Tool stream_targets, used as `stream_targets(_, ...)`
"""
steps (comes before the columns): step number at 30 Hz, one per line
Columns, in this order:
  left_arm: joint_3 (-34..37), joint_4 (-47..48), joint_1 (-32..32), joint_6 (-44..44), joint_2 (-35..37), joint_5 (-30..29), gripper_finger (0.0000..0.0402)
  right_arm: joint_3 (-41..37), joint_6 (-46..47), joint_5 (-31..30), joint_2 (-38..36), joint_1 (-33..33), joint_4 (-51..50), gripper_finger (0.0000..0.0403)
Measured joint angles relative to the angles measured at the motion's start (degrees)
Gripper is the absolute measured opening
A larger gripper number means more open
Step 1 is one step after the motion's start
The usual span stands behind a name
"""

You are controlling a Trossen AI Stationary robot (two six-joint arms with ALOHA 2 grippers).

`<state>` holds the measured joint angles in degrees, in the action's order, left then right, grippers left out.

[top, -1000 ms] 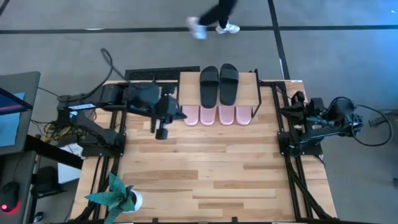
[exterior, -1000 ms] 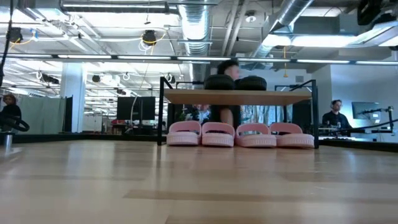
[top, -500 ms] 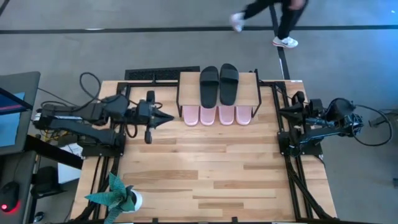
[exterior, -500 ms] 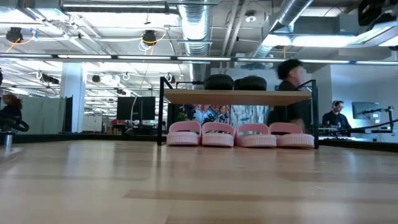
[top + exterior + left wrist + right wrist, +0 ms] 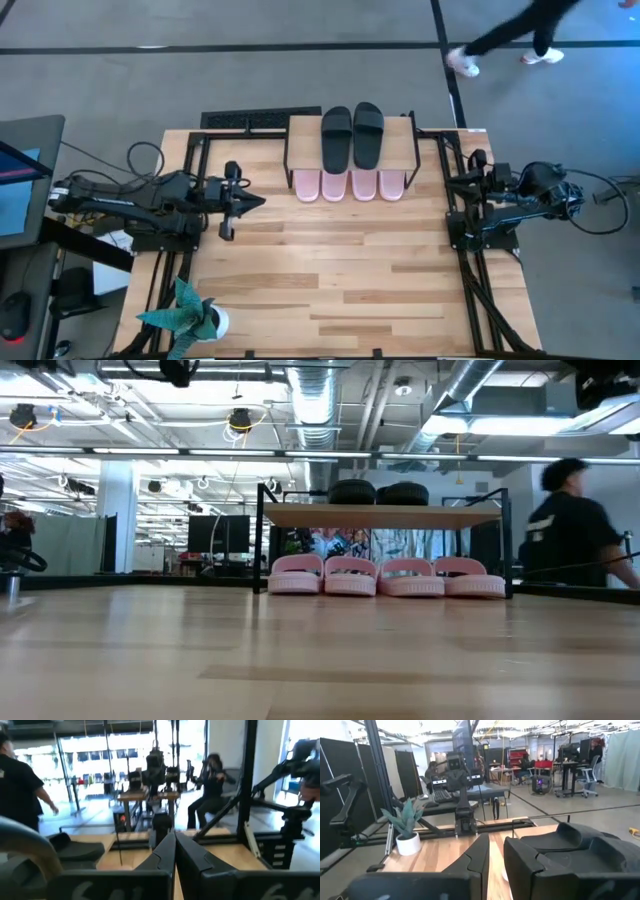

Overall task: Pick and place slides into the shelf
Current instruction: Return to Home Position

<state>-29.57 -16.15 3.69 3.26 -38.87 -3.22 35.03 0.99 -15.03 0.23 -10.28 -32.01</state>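
Under the small light-wood, black-legged shelf (image 5: 380, 516) sit four pale pink slides (image 5: 385, 576); the matte black pair (image 5: 352, 135) lies on top. They look light and bendy, best taken by the strap. At the surface's edges, the left gripper (image 5: 175, 840) is pinched closed and the right gripper (image 5: 496, 842) barely parted, both empty.

No legible text, labels or numbers visible, except partly cut-off numbers on the left gripper's fingers.

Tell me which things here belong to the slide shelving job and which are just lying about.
Job:
- shelf
- black slides on its top
- four pink slides lined up beneath it
- left pincer, shut, at the table's left edge
- right pincer, open, at the right edge

Lying about:
- potted plant at a table corner on the left arm's side
- person beyond the table
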Motion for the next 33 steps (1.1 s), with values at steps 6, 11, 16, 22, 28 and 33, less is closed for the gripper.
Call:
stream_targets(6,7.6,-6.18,0.41,-0.39,5.07,1.18,0.0,0.0,-0.04,-0.04,0.0,0.02,-0.82,0.0048)
stream_targets(11,11.03,-8.33,1.31,-0.21,7.56,1.03,0.0,0.0,-0.02,-0.04,0.0,0.02,-0.65,0.0048)
stream_targets(16,14.95,-11.7,2.45,-0.2,9.72,-0.17,0.0,0.0,-0.02,-0.04,0.0,0.02,0.27,0.0048)
stream_targets(22,20.46,-18.32,4.12,0.51,12.43,-1.57,0.0,0.0,0.0,-0.02,0.0,0.02,0.74,0.0048)
stream_targets(28,23.47,-18.9,5.12,0.45,15.28,-2.1,0.0,0.0,0.02,-0.04,0.0,0.02,1.05,0.0048)
stream_targets(33,27.68,-23.78,5.26,1.21,17.45,-2.01,0.0,0.0,0.02,-0.04,0.0,0.02,1.15,0.0048)
